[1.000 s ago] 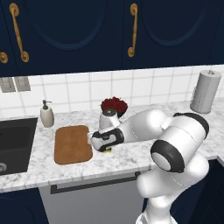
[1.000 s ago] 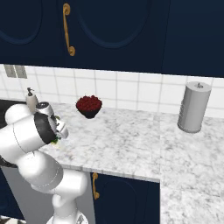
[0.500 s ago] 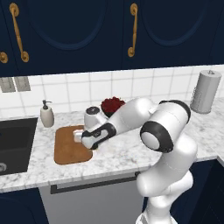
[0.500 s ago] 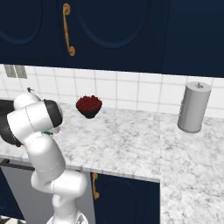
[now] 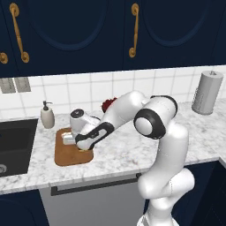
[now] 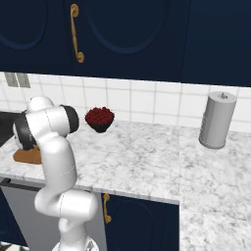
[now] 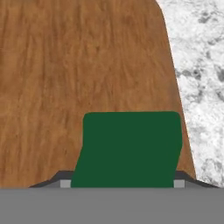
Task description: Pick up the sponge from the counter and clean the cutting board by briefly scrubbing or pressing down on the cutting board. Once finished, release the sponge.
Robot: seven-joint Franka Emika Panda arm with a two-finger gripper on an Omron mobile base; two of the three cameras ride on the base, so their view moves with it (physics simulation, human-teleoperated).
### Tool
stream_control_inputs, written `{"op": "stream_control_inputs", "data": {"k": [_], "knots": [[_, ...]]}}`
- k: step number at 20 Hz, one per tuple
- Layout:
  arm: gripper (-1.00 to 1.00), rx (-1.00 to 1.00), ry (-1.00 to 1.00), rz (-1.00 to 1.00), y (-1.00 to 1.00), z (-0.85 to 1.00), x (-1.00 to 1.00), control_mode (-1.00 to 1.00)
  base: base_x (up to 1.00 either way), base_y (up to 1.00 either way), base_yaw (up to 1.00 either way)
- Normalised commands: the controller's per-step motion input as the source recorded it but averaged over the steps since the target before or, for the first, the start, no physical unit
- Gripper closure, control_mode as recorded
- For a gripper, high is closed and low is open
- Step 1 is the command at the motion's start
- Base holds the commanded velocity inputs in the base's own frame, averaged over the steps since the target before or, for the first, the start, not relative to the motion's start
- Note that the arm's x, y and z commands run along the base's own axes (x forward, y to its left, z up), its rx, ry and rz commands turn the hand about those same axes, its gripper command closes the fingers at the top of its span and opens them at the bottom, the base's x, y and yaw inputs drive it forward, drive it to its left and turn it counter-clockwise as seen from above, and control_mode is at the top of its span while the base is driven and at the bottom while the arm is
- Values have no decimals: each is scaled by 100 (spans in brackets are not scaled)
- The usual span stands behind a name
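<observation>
The brown wooden cutting board [image 5: 66,156] lies on the white marble counter [image 5: 128,154], just right of the sink. My gripper [image 5: 82,147] is down on the board's right part, the arm reaching left across the counter. In the hand view the sponge [image 7: 129,146], green side up, rests on the cutting board [image 7: 87,65] close to its right edge. My gripper [image 7: 122,183] has a fingertip against each side of the sponge. Beside that edge is the counter [image 7: 201,87]. In the right base view, a corner of the cutting board [image 6: 27,156] peeks out behind the arm.
A dark sink basin [image 5: 13,145] is left of the board, and a soap dispenser [image 5: 47,115] stands behind it. A bowl of red fruit [image 6: 99,118] sits by the tiled wall. A grey paper towel roll [image 5: 207,92] stands far right.
The arm has swung left from the counter beside the board to over the board, carrying the sponge, and the hand has come down onto the board's right part.
</observation>
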Motion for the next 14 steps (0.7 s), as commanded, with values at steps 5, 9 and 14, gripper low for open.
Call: {"op": "stream_control_inputs", "data": {"k": [5,9,14], "knots": [[100,-5,8,0,30,-50,21,-100,0,0,0],[100,0,17,0,16,-40,12,-100,0,0,0],[100,0,7,0,11,-29,-36,-100,0,0,0]]}}
